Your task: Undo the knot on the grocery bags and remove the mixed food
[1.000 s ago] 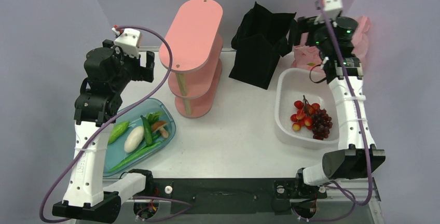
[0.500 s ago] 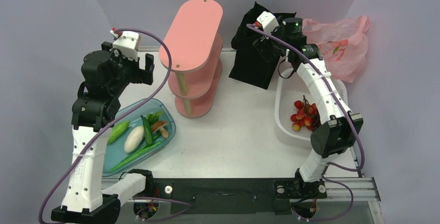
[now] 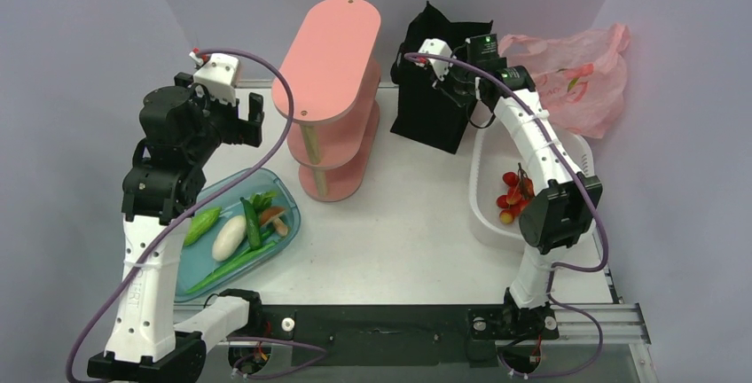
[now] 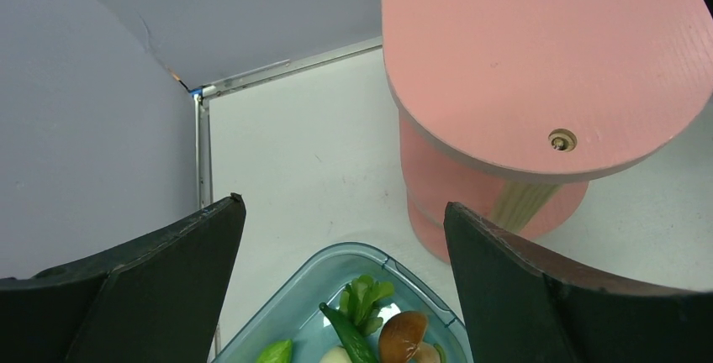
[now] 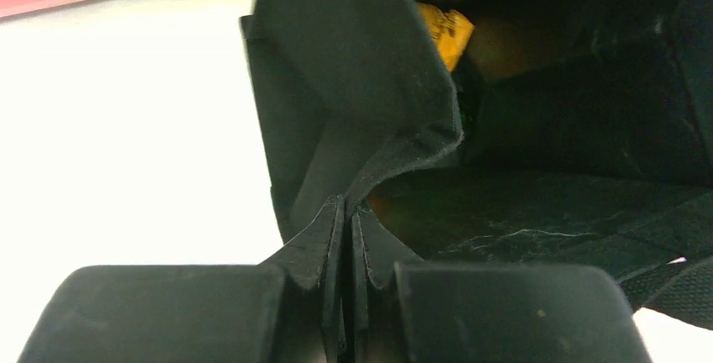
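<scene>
Fabric lies pinched flat between the fingers of the right claw [image 5: 346,233], which is clamped on the rim of the black tote [image 5: 538,128], presumably to pull its floppy mouth wide so the contents can be reached. Inside, a crinkly orange snack packet [image 5: 441,31] shows against the dark matte lining (little else is legible in there). Beyond the tote, the thin, glossy pink plastic bag [image 3: 572,82] slumps at the back of the surface [image 3: 399,223], and small red fruits [image 3: 513,201] lie in a white tub [image 3: 477,179]. Far left, the left claw [image 4: 343,212] hangs spread apart and empty over a clear blue tray [image 3: 195,272] holding leafy greens [image 4: 363,294].
</scene>
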`<state>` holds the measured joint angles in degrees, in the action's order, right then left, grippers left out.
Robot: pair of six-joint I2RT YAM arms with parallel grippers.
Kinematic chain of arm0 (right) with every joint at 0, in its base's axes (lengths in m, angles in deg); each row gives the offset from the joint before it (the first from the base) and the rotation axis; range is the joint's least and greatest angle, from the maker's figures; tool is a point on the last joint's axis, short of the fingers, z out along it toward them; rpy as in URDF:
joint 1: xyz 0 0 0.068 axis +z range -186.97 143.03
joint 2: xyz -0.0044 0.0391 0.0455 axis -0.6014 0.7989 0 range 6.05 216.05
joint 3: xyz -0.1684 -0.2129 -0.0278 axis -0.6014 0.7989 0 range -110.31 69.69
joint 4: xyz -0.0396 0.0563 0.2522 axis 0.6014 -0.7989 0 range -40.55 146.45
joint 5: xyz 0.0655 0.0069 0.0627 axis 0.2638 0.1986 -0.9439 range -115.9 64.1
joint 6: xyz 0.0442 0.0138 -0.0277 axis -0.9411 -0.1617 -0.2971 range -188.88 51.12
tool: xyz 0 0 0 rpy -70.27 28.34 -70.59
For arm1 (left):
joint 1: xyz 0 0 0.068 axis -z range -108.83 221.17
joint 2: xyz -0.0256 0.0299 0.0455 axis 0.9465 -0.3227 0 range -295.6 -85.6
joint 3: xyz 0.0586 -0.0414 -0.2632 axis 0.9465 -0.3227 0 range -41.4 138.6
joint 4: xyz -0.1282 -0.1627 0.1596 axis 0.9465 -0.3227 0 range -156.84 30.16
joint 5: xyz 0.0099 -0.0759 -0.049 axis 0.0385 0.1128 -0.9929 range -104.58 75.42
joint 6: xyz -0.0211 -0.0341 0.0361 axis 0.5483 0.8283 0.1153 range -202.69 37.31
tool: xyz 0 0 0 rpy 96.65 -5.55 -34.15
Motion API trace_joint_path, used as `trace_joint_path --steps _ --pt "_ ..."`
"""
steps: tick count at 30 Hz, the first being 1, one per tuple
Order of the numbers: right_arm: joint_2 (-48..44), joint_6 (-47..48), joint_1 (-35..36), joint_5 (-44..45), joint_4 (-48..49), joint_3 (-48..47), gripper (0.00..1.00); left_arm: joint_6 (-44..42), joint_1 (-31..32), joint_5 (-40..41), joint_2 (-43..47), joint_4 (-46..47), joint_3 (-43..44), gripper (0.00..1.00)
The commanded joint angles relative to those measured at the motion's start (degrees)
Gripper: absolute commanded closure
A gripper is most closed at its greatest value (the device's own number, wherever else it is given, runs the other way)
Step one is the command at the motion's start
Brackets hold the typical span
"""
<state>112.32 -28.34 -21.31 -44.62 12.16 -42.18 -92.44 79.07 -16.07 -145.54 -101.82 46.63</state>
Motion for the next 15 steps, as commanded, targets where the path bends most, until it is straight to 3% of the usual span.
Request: trace_joint_path --steps 1,15 --pt "-5.8 2.5 2.5 -8.4 -6.1 -1.8 1.0 0.3 0.0 -0.9 -1.6 0.4 3.7 0.13" --pt "-24.4 4.9 7.7 -18.5 -13.4 13.5 1.0 -0.4 0.2 -9.3 -3.0 3.2 4.5 0.13"
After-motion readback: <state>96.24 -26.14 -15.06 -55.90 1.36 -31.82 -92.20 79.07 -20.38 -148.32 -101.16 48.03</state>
